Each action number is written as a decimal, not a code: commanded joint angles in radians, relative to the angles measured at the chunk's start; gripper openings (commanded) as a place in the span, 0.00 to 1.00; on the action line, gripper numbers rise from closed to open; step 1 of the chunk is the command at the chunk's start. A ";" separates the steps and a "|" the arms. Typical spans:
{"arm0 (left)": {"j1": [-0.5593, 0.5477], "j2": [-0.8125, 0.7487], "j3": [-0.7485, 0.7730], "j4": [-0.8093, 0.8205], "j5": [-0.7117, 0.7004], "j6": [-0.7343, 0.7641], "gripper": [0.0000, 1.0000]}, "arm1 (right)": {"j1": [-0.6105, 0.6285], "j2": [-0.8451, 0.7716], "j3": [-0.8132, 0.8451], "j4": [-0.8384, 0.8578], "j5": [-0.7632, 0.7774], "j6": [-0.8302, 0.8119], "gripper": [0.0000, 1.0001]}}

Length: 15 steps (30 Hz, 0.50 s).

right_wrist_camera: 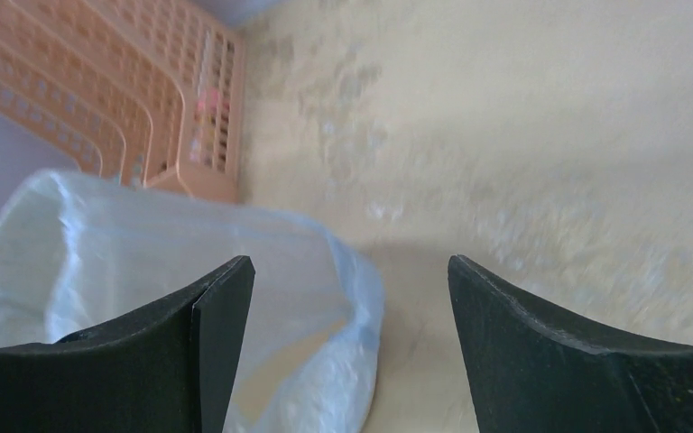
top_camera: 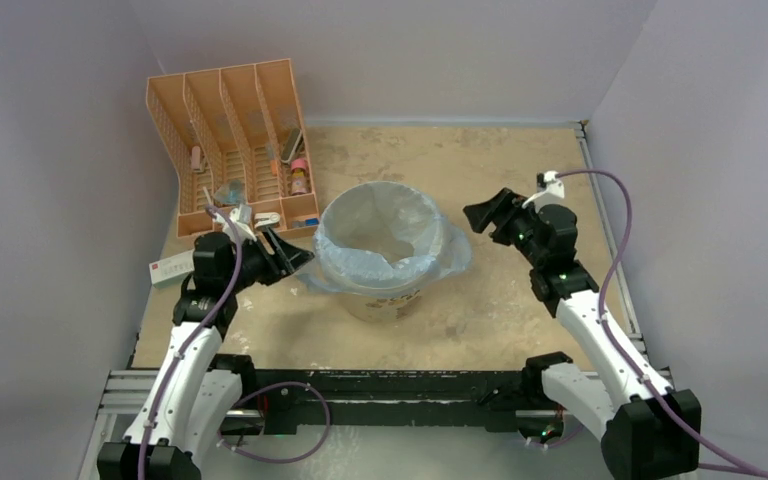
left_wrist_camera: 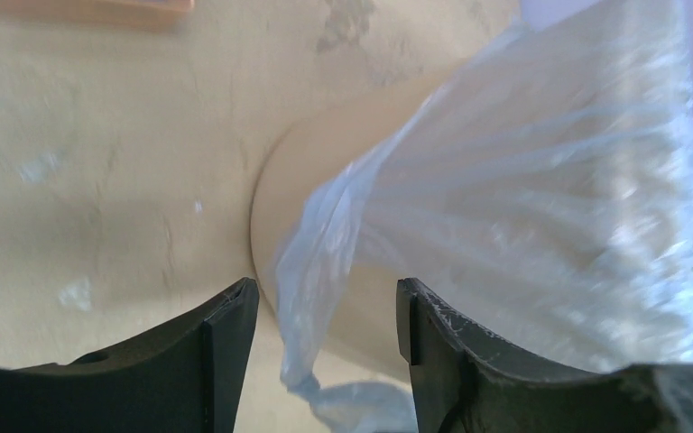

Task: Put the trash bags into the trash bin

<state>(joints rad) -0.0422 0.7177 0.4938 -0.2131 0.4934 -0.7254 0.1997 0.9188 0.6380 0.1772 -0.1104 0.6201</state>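
The cream-beige trash bin (top_camera: 385, 298) stands in the middle of the table. The light-blue trash bag (top_camera: 385, 232) lines it, its top folded out over the rim and hanging down the sides. My left gripper (top_camera: 295, 257) is open, just left of the bin; a knotted corner of the trash bag (left_wrist_camera: 311, 298) hangs between its fingers, against the bin wall (left_wrist_camera: 325, 162). My right gripper (top_camera: 475, 215) is open, just right of the bin; the overhanging bag edge (right_wrist_camera: 347, 361) lies beyond its fingertips.
An orange slotted organizer rack (top_camera: 230, 140) with small items stands at the back left, also in the right wrist view (right_wrist_camera: 126, 99). A white box (top_camera: 170, 268) lies by the left arm. Grey walls close the left, back and right sides.
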 commanded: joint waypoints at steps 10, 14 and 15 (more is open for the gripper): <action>0.006 -0.129 -0.149 -0.051 0.181 -0.196 0.58 | -0.002 0.166 -0.183 0.198 -0.452 0.251 0.80; 0.007 -0.069 -0.213 0.117 0.297 -0.265 0.58 | -0.002 0.229 -0.163 0.185 -0.452 0.221 0.76; 0.006 -0.051 -0.231 0.161 0.321 -0.279 0.58 | -0.001 0.237 -0.159 0.173 -0.454 0.216 0.74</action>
<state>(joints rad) -0.0406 0.6121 0.3161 -0.2394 0.6907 -0.9230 0.2001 1.1309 0.4515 0.2955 -0.4965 0.8314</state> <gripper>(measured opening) 0.582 0.772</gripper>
